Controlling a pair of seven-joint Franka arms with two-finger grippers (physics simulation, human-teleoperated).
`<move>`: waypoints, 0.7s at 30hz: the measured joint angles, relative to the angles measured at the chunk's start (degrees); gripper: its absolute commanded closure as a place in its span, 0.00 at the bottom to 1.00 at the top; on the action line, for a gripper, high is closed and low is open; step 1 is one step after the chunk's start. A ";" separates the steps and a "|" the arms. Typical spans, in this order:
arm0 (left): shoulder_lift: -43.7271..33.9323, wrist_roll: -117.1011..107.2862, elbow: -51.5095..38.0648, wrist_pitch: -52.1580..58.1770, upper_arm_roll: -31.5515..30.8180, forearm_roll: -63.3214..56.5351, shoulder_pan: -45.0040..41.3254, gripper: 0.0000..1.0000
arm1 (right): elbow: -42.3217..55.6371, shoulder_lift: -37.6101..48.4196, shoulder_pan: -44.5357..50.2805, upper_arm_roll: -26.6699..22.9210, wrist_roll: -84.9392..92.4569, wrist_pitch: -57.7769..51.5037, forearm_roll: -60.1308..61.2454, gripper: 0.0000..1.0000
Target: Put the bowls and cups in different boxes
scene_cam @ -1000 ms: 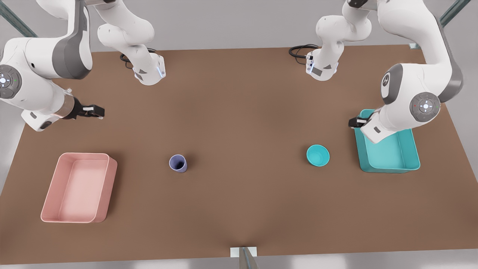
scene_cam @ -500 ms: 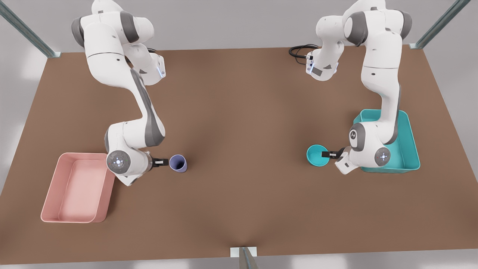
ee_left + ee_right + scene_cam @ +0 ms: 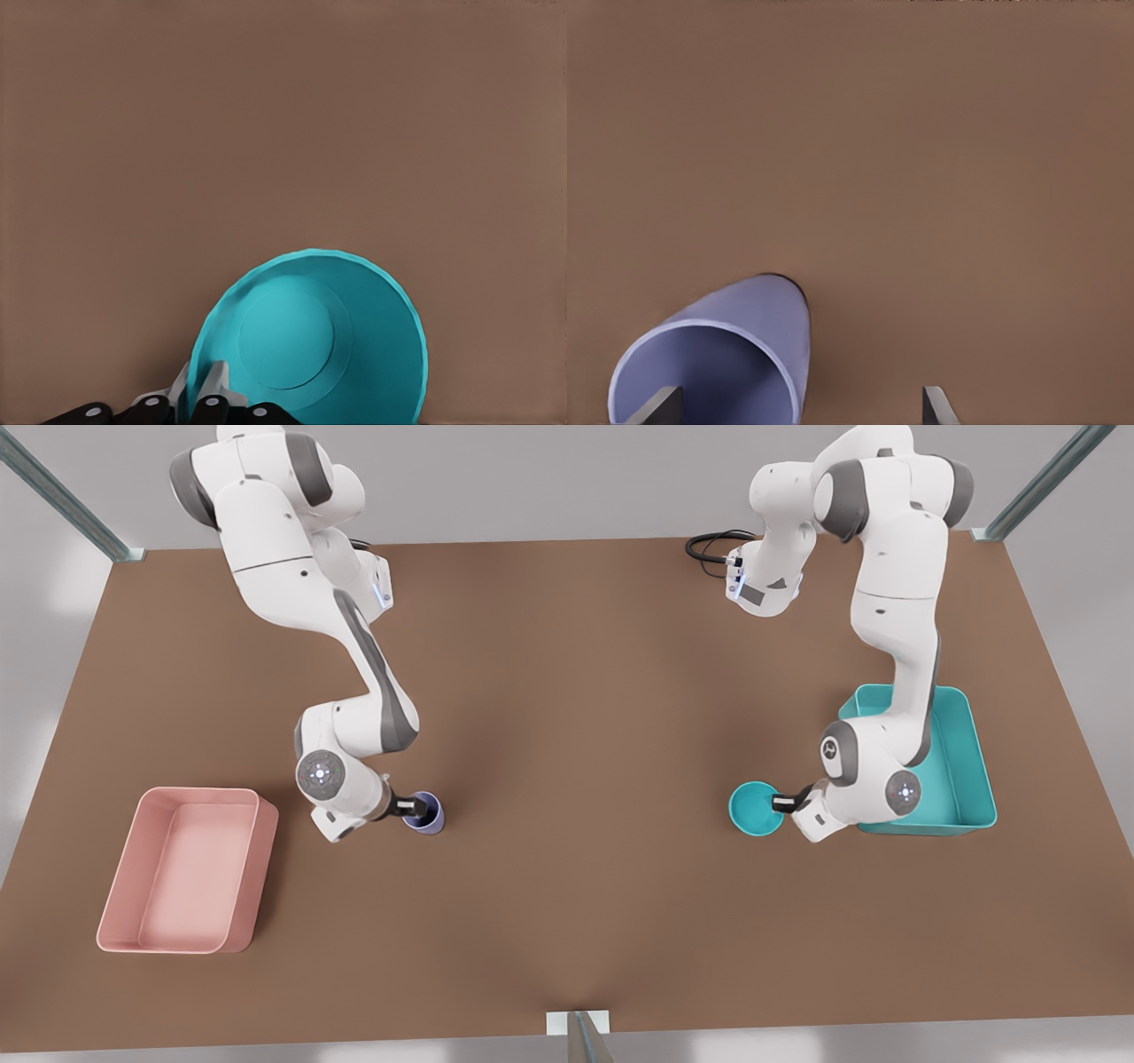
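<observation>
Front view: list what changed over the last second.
Both arms swung down from the table's sides. The left gripper went to the bowl and closed on its rim; the right gripper reached the cup, one finger inside, fingers apart. The bowl shifted a little toward the front edge; cup, pink box and teal box kept their places.

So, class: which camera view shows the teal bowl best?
The left wrist view: the bowl is close, showing its inside and the left gripper on its rim. The front view shows it small, beside the teal box. The right wrist view shows the cup instead.
</observation>
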State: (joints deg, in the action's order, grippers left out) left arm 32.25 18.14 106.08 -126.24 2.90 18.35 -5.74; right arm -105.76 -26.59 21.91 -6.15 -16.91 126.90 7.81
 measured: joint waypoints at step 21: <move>-3.96 2.37 7.45 3.31 22.05 -14.19 11.26 0.79 | -1.45 -4.05 0.05 1.33 -2.62 3.62 2.58 0.79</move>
State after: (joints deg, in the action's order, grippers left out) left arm 28.28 20.51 113.53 -122.93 24.95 4.16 5.52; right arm -107.21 -30.63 21.96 -4.81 -19.53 130.52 10.40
